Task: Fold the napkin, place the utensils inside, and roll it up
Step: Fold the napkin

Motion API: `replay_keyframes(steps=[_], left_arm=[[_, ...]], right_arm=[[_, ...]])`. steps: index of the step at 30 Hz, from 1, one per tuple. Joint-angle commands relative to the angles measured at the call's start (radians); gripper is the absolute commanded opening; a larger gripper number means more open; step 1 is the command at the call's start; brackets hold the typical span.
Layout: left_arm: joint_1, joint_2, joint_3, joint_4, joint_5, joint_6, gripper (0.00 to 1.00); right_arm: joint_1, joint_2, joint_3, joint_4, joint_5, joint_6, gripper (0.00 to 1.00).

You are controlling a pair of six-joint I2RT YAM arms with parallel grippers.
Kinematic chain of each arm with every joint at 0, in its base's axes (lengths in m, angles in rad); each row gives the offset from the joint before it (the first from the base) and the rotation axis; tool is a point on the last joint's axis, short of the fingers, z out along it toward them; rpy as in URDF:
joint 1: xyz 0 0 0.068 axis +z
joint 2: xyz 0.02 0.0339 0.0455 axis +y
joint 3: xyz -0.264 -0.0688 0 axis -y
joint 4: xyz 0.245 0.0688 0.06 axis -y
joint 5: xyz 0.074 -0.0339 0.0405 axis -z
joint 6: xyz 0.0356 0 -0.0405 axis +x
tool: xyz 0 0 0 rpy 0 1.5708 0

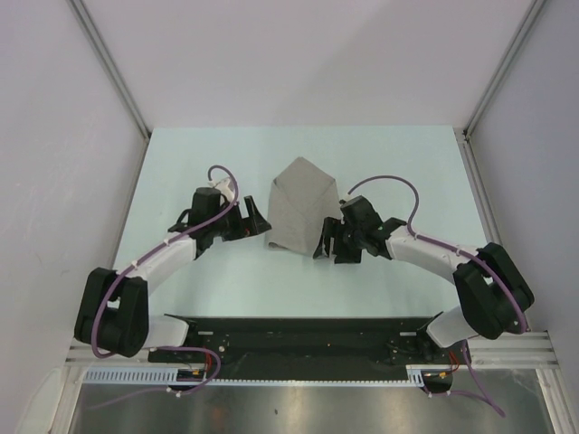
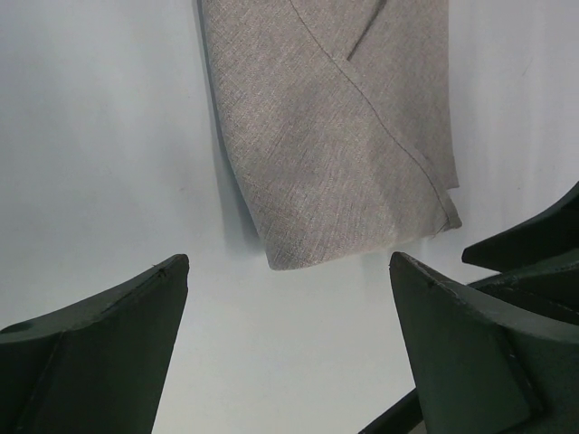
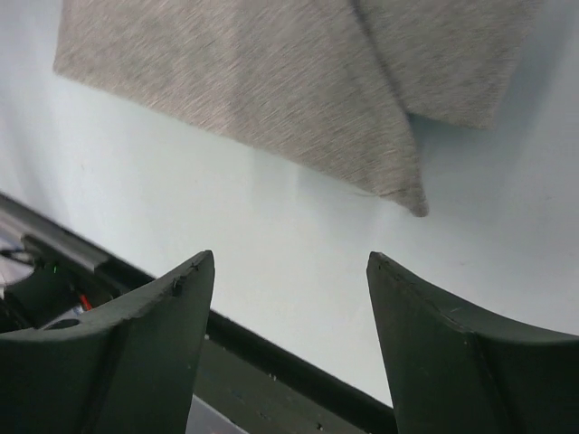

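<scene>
Right now I see the napkin point(image 1: 301, 206) lying folded into a peaked shape near the middle of the pale table point(image 1: 398, 163). My left gripper point(image 1: 260, 223) sits just beside the cloth's left edge, its fingers spread wide and holding nothing. My right gripper point(image 1: 323, 244) faces the near right corner, just short of it, likewise spread apart and empty.

Our arms point(image 1: 161, 259) show white links, black joints and purple cables point(image 1: 389, 178); our left end effector point(image 2: 289, 271) has dark wedge-shaped fingers point(image 2: 109, 348).
</scene>
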Motion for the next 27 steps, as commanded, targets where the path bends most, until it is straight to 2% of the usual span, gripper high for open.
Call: replay_keyframes(steps=[1, 7, 11, 14, 15, 16, 18, 21, 27], left_arm=[[-0.006, -0.039, -0.002, 0.020, 0.035, -0.001, 0.97], [-0.006, -0.038, -0.005, 0.043, 0.058, -0.012, 0.97], [-0.004, -0.028, -0.010, 0.052, 0.071, -0.016, 0.97], [-0.006, -0.032, -0.014, 0.054, 0.068, -0.016, 0.97], [-0.006, -0.035, -0.017, 0.054, 0.068, -0.016, 0.97], [-0.006, -0.036, -0.019, 0.052, 0.069, -0.016, 0.97], [-0.006, -0.035, -0.017, 0.055, 0.071, -0.016, 0.97], [-0.006, -0.027, -0.013, 0.062, 0.081, -0.021, 0.97], [-0.004, -0.047, -0.010, 0.039, 0.063, -0.009, 0.97]], right_arm=[[0.004, -0.003, -0.013, 0.029, 0.160, 0.105, 0.73], [0.043, -0.006, -0.004, 0.061, 0.231, 0.044, 0.73], [0.058, 0.020, 0.004, 0.061, 0.237, 0.087, 0.73], [0.104, -0.012, 0.023, 0.056, 0.344, 0.067, 0.72], [0.160, -0.023, 0.057, 0.053, 0.434, -0.016, 0.72], [0.178, -0.029, 0.078, 0.053, 0.459, -0.073, 0.72], [0.184, 0.006, 0.153, 0.015, 0.404, -0.258, 0.74], [0.208, 0.098, 0.236, -0.092, 0.386, -0.441, 0.73], [0.267, 0.190, 0.251, -0.137, 0.479, -0.582, 0.70]])
